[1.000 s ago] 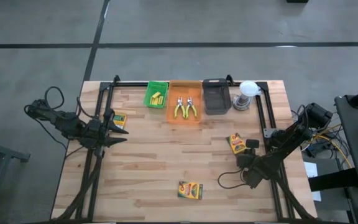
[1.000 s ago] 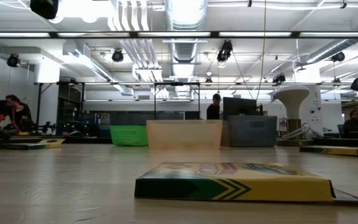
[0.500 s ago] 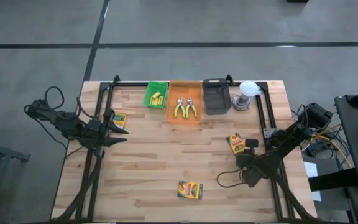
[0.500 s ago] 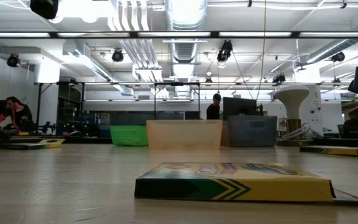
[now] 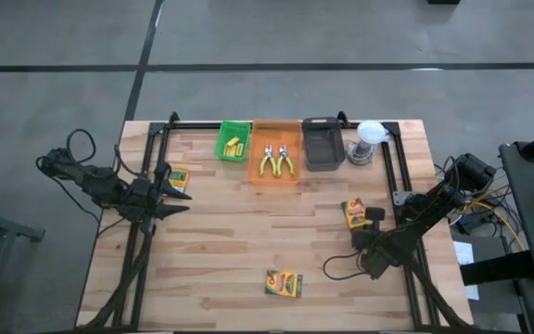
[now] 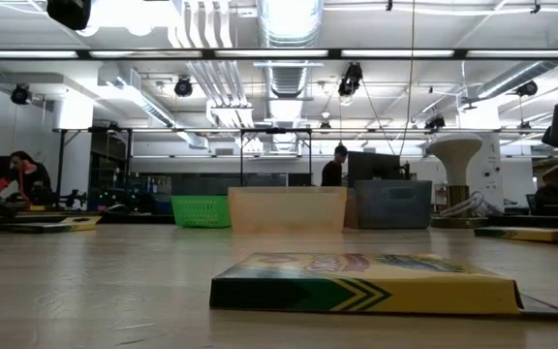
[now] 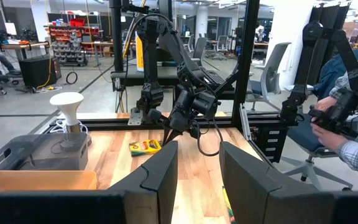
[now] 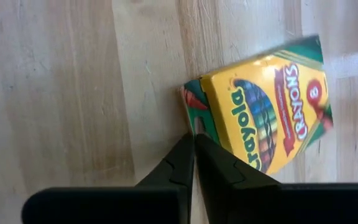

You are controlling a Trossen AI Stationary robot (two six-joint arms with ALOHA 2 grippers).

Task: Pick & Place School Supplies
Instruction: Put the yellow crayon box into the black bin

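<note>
Three yellow-orange crayon boxes lie flat on the table: one (image 5: 353, 212) at my right gripper (image 5: 372, 219), one (image 5: 178, 176) beside my left gripper (image 5: 176, 193), and one (image 5: 284, 283) near the table's near edge. The right gripper (image 8: 193, 138) is shut at the flap end of its box (image 8: 266, 118). The left gripper (image 7: 197, 168) is open and holds nothing, above the table's left side. Yellow blocks (image 5: 235, 145) lie in the green tray and two yellow-handled pliers (image 5: 276, 160) in the orange tray. My right gripper meets the crayon box at its open green flap end (image 8: 192, 106) with the tips of its shut fingers (image 8: 185, 155). The fingers come down on a slant beside the box's end. The box lies flat on the table.
The green tray (image 5: 234, 141), orange tray (image 5: 275, 176) and black tray (image 5: 323, 144) stand in a row at the far edge, with a white round object (image 5: 370, 139) to their right. Black frame rails run along both sides. People show in the room beyond.
My right arm has stayed in place, its fingers still shut, and the crayon box at its tips has slid slightly toward the table's right edge. The left arm and the other boxes have kept still.
</note>
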